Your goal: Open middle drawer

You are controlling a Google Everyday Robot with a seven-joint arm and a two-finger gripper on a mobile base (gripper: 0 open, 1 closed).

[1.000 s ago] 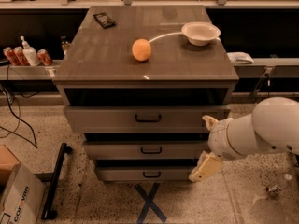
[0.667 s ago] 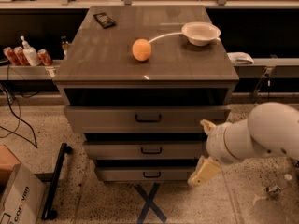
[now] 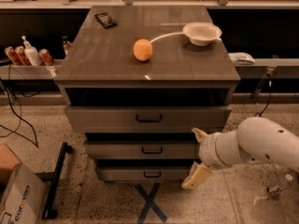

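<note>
claw (image 3: 198, 155) spread, beside middle drawer (image 3: 122, 150) right edge

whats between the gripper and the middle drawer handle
Only bare drawer front. In the camera view the open gripper hangs at the right end of the middle drawer, nothing between it and the handle.

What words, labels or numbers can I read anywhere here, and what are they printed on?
"cor...": printed on the side of the cardboard box at lower left; the remaining letters are unclear.
Red cans and white bottle on the left shelf: labels too small to read.
Blue tape X on the floor: a mark, no text.
Claw, open, right of the middle drawer: no writing visible.
</note>
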